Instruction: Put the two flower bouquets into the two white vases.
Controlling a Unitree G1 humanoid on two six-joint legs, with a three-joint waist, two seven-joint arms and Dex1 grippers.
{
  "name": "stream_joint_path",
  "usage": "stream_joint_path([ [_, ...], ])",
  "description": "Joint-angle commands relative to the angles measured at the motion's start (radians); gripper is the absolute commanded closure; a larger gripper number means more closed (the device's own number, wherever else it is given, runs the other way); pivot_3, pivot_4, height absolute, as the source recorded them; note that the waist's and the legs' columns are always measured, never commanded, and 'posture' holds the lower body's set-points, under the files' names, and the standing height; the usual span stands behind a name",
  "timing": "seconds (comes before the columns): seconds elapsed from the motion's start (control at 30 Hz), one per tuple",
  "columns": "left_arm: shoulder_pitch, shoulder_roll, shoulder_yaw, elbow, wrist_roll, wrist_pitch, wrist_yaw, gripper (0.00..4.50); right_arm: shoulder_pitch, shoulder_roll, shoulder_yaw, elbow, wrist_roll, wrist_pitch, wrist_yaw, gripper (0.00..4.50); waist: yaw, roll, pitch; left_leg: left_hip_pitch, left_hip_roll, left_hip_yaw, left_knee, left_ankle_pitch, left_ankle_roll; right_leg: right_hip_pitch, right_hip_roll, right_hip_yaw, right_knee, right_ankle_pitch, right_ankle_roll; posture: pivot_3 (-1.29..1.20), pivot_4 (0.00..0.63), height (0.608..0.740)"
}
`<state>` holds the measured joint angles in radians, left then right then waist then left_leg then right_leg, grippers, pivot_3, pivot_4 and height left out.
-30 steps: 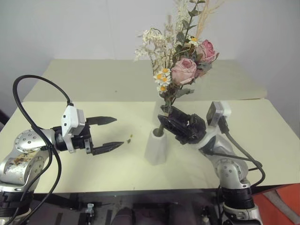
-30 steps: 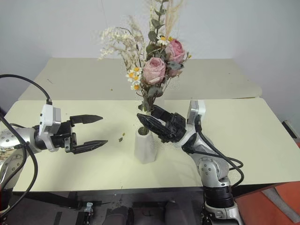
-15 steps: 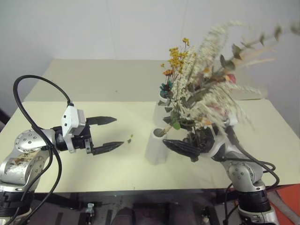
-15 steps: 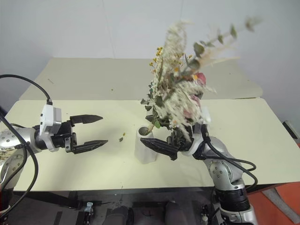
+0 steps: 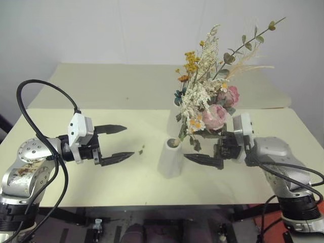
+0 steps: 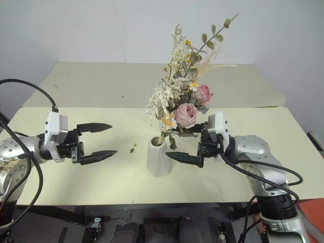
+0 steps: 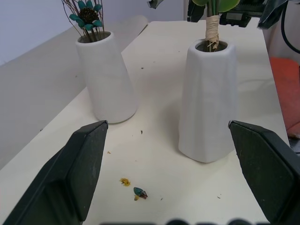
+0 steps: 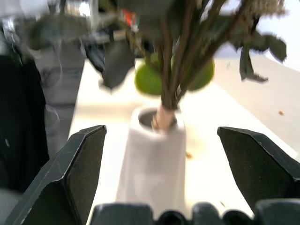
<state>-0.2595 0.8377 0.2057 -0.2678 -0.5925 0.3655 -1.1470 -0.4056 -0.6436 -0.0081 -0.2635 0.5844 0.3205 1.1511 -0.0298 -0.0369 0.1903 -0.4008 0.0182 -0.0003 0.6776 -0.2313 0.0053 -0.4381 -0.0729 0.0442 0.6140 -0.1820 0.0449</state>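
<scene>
**Both bouquets stood in their vases, both grippers empty**

The fuller bunch (image 5: 210, 109) of pink roses, white daisies and green leaves stood with its bound stems down in the mouth of the near white vase (image 5: 170, 158), leaning toward the robot's right. In the left wrist view, the far white vase (image 7: 106, 77) stood near the first but apart from it, and the slim spray (image 7: 87, 15) with its teal bloom rose from its mouth. In the head views that yellow-orange spray (image 5: 190, 62) poked up behind the roses.

The right gripper (image 5: 215, 150) sat just right of the near vase, pointing left at it, jaws wide apart and holding nothing; the right wrist view looked straight between its fingers at the vase and stems. The left gripper (image 5: 117, 144) hovered over the cream table (image 5: 101, 177), well left of the vases, jaws also apart and empty. A few fallen petal scraps (image 7: 139, 192) lay on the tabletop between the left gripper and the vases.
</scene>
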Motion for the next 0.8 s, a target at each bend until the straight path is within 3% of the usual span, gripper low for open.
stream_joint_path([
  [0.03, 0.009, 0.012, 0.026, -0.034, -0.005, -0.015, 0.003, 0.0, 0.005, -0.046, -0.024, 0.014, -0.061, -0.079, 0.023, 0.02, 0.0, 0.0, 0.0, 0.0, 0.0, 0.0, 0.0, 0.0, 0.0, 0.0, 0.0, 0.0, 0.0, 0.0, 0.0, 0.0, 0.15, 0.74],
  [0.1, 0.012, 0.012, 0.029, -0.036, -0.006, -0.016, 0.004, 0.0, 0.015, -0.071, -0.024, 0.034, -0.092, -0.117, 0.043, 0.02, 0.003, 0.0, 0.0, 0.0, 0.0, 0.0, 0.0, 0.0, 0.0, 0.0, 0.0, 0.0, 0.0, 0.0, 0.0, 0.0, 0.15, 0.74],
  [0.37, 0.005, 0.01, 0.037, -0.026, -0.014, -0.02, -0.003, 0.0, 0.048, -0.071, -0.173, 0.058, 0.049, -0.104, 0.055, 0.02, 0.012, 0.0, 0.0, 0.0, 0.0, 0.0, 0.0, 0.0, 0.0, 0.001, 0.0, 0.0, 0.0, 0.0, 0.0, 0.0, 0.15, 0.74],
  [0.8, -0.006, 0.025, 0.052, -0.001, -0.014, -0.026, -0.03, 0.0, 0.233, -0.205, -0.424, 0.042, 0.158, -0.073, 0.104, 0.02, 0.015, 0.0, 0.0, 0.001, 0.0, 0.0, 0.0, 0.0, 0.0, 0.001, 0.0, 0.0, 0.0, 0.0, 0.0, 0.0, 0.15, 0.74],
])
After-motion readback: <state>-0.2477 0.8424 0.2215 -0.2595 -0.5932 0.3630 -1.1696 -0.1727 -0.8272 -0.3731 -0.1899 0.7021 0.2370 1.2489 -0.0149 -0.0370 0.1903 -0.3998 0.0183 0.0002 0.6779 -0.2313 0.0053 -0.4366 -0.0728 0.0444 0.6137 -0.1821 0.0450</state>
